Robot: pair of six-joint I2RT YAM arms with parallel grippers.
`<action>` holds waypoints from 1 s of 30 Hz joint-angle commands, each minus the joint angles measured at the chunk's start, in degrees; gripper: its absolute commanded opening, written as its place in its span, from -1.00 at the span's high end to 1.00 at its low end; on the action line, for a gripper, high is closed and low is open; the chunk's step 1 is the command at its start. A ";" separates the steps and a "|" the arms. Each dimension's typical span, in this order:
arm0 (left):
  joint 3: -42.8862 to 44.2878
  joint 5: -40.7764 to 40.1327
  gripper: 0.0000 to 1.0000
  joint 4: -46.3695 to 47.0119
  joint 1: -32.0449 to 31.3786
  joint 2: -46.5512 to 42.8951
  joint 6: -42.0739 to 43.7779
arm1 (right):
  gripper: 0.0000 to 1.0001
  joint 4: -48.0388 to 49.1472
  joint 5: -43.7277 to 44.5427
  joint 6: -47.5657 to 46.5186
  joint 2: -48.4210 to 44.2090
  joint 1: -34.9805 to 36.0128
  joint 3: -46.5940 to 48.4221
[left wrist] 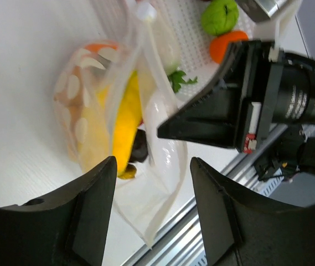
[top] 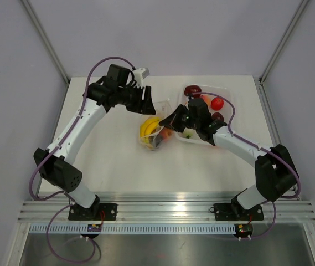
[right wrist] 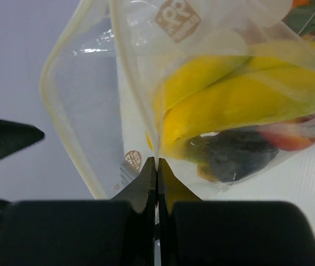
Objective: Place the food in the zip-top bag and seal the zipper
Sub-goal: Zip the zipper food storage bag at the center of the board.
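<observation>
The right gripper (right wrist: 156, 166) has its two fingers pressed tight together, pinching a fold of the zip-top bag (right wrist: 91, 111) right at the tips. The clear film rises straight up from that pinch. Just beyond the fingertips and off to their right, two yellow bananas (right wrist: 240, 100) lie inside the bag, with a dark purple piece (right wrist: 232, 155) tucked under them, close to the pinch. To the left of the tips, the zipper (right wrist: 42, 83) shows as a pale rim curving outward, so the mouth stands gaping rather than pressed flat.

The left gripper (left wrist: 151, 163) faces it from the other side with its fingers spread well apart and nothing clamped between them. The bag's loose lower corner hangs in the gap ahead of them, and I can't see either finger touching it. The right gripper's black body sits just past the bag from this side.

Farther out beyond the bag is the white tray (left wrist: 187, 33), with a green piece (left wrist: 220, 16) and an orange piece (left wrist: 226, 44) lying in it. The bag's bottom rests on the table (top: 107, 160).
</observation>
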 commanded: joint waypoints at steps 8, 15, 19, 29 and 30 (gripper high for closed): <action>-0.43 -1.07 -0.18 3.69 -5.35 -0.80 -6.48 | 1.00 5.75 1.90 -0.94 -6.44 0.78 -0.03; 4.41 -1.79 -0.17 5.69 -5.35 5.53 -14.73 | 1.00 3.12 3.65 -2.79 -9.35 0.87 -1.08; 3.71 -3.10 -0.16 8.08 -5.35 6.76 -18.52 | 0.99 1.45 5.15 -3.93 -10.58 0.96 -1.87; 1.69 -0.56 -0.16 11.33 -5.44 7.39 -21.34 | 1.00 1.36 5.76 -5.51 -10.05 2.01 -4.50; 1.25 -0.30 -0.17 11.60 -5.35 7.03 -21.43 | 1.00 1.62 5.77 -5.51 -10.05 2.10 -4.77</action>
